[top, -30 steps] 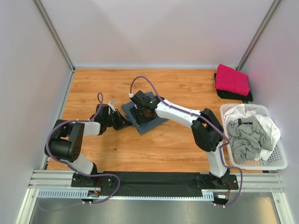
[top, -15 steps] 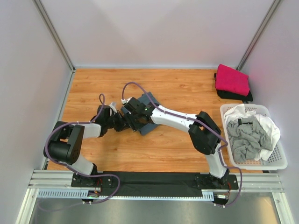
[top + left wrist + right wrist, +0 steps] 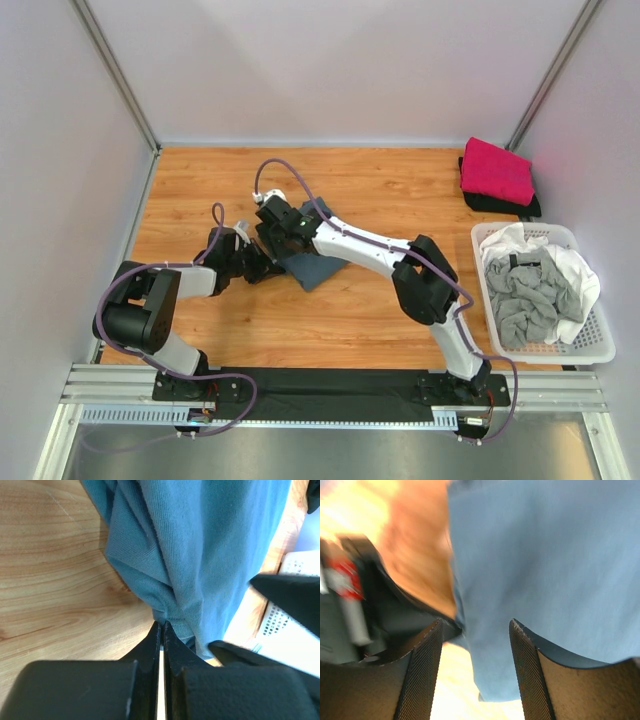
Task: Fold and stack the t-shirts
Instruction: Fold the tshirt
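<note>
The slate blue-grey t-shirt (image 3: 318, 264) lies folded small on the wooden table; it fills the left wrist view (image 3: 200, 545) and the right wrist view (image 3: 545, 565). My left gripper (image 3: 263, 268) is shut on the shirt's left corner, with bunched cloth at its tips (image 3: 163, 623). My right gripper (image 3: 276, 234) is open, low over the shirt's left edge, with cloth between its spread fingers (image 3: 476, 626), close beside the left gripper. A folded magenta-pink t-shirt (image 3: 496, 169) lies on a black one (image 3: 503, 206) at the back right.
A white lattice basket (image 3: 592, 351) at the right edge holds light grey (image 3: 520, 295) and white (image 3: 575, 270) shirts. Walls close in the table on the left, back and right. The right arm stretches across the table's middle.
My right gripper has moved left across the blue shirt to its left edge, next to the left gripper. The shirt now looks narrower and more bunched. The left gripper has barely moved.
</note>
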`<control>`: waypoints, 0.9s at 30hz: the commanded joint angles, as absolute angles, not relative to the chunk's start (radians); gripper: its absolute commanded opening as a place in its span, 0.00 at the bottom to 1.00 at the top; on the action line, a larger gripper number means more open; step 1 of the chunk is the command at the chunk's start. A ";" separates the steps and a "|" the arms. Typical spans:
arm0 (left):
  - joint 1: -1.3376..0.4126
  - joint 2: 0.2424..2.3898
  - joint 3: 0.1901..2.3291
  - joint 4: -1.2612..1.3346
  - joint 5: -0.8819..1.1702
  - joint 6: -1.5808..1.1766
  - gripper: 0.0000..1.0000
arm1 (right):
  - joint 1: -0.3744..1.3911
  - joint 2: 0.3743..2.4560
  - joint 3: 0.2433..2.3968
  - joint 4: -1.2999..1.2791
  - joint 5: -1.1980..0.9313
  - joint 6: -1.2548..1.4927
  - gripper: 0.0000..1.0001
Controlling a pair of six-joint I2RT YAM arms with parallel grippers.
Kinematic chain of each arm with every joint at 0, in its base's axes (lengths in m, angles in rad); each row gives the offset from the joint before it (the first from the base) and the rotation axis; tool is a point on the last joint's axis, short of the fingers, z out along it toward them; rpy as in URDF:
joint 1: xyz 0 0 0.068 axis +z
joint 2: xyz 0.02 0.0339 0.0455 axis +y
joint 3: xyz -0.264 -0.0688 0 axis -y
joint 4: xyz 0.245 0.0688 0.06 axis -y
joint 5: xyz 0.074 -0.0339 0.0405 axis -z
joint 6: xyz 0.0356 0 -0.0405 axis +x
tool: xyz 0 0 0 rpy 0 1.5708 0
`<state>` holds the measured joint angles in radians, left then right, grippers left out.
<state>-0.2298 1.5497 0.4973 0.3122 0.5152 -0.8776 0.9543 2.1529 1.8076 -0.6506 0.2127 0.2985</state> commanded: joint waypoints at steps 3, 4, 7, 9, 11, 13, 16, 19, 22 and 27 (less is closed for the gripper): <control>-0.238 1.542 0.494 0.365 0.523 -0.879 0.00 | 0.942 2.223 1.925 -0.617 0.219 0.324 0.58; -0.238 1.545 0.495 0.365 0.525 -0.879 0.00 | 0.942 2.242 1.933 -0.618 0.216 0.319 0.58; -0.236 1.548 0.499 0.365 0.525 -0.879 0.00 | 0.943 2.276 1.963 -0.632 0.215 0.310 0.58; -0.238 1.549 0.500 0.365 0.525 -0.877 0.00 | 0.943 2.289 1.979 -0.643 0.229 0.298 0.57; -0.236 1.551 0.502 0.364 0.525 -0.877 0.00 | 0.942 2.301 1.982 -0.641 0.241 0.281 0.57; -0.238 1.552 0.503 0.362 0.525 -0.876 0.00 | 0.942 2.313 1.993 -0.646 0.250 0.275 0.54; -0.238 1.554 0.506 0.362 0.531 -0.877 0.00 | 0.934 2.329 2.017 -0.650 0.258 0.276 0.33; -0.239 1.546 0.491 0.402 0.557 -0.903 0.00 | 0.908 2.339 2.051 -0.647 0.252 0.311 0.06; -0.259 1.531 0.482 0.420 0.555 -0.910 0.00 | 0.890 2.361 2.109 -0.644 0.218 0.373 0.00; -0.301 1.517 0.499 0.396 0.549 -0.885 0.00 | 0.882 2.384 2.155 -0.614 0.193 0.431 0.00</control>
<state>-0.2737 1.5513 0.4931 0.3653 0.5247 -0.9005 0.8852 2.3665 2.0972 -0.6815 0.2035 0.3656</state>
